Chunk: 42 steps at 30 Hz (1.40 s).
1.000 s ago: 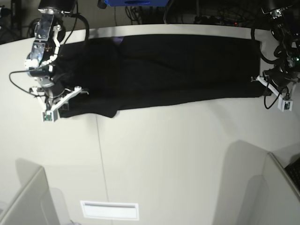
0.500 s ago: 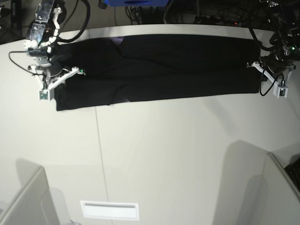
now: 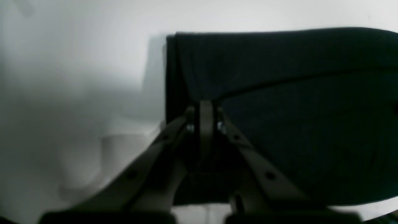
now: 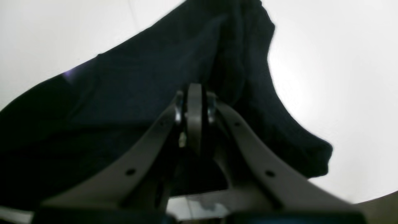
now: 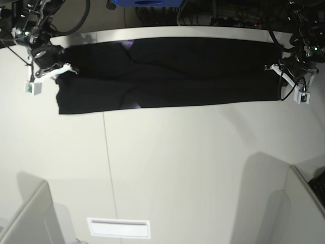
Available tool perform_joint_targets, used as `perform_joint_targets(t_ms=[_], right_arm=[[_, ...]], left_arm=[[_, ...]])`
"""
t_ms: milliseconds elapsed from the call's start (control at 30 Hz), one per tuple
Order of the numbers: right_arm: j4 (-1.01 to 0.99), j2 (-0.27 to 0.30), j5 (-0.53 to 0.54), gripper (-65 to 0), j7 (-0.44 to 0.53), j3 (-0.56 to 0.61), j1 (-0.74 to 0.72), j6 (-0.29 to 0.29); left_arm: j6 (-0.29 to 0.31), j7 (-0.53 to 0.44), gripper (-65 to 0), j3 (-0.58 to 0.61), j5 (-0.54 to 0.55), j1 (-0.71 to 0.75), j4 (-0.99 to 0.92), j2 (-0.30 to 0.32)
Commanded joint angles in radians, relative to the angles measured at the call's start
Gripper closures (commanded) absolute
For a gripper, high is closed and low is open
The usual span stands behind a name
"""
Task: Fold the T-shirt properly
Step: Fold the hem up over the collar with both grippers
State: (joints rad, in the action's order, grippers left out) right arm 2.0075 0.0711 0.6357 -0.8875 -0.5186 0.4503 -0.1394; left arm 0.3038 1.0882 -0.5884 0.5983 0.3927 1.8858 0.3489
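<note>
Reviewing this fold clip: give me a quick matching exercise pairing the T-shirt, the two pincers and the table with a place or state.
Things:
1. T-shirt
2. left pincer
3. right pincer
4. table

Places or states:
A. shut on the shirt's end at the base view's right
B. pale, bare in front
C. stretched in a long black band
D. shut on the shirt's end at the base view's left

Pairs: 1-C, 2-A, 3-D, 4-B

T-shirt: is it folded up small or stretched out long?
Stretched long: the T-shirt is held up as a band over the table.
</note>
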Motion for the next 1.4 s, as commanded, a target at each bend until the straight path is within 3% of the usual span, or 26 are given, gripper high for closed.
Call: perform_joint_targets(t_ms=[0, 667, 800, 1033, 1367], right_arm=[[0.019, 0.012, 0.014, 0.0, 0.011, -0.008, 0.005, -0.001], [-0.061, 0.017, 0.008, 0.0, -0.009, -0.016, 0.04, 0.002], [-0.066, 0.014, -0.049, 0.0, -0.006, -0.015, 0.058, 0.002], [-0.054, 0.009, -0.073, 0.0, -0.002, -0.019, 0.075, -0.001], [-0.058, 0.008, -0.08, 0.0, -0.008, -0.018, 0.074, -0.001]], left_arm=[[0.001, -0.016, 0.0, -0.008, 0.004, -0.002, 0.018, 0.014], [-0.002, -0.023, 0.0, -0.006, 0.002, 0.094, 0.014, -0.007], [-0.002, -0.023, 0.0, -0.006, 0.001, 0.108, 0.014, -0.003], [0.001, -0.024, 0.0, 0.0, -0.113, 0.107, 0.016, -0.009], [0.001, -0.024, 0.0, 0.002, -0.117, 0.108, 0.016, -0.034]])
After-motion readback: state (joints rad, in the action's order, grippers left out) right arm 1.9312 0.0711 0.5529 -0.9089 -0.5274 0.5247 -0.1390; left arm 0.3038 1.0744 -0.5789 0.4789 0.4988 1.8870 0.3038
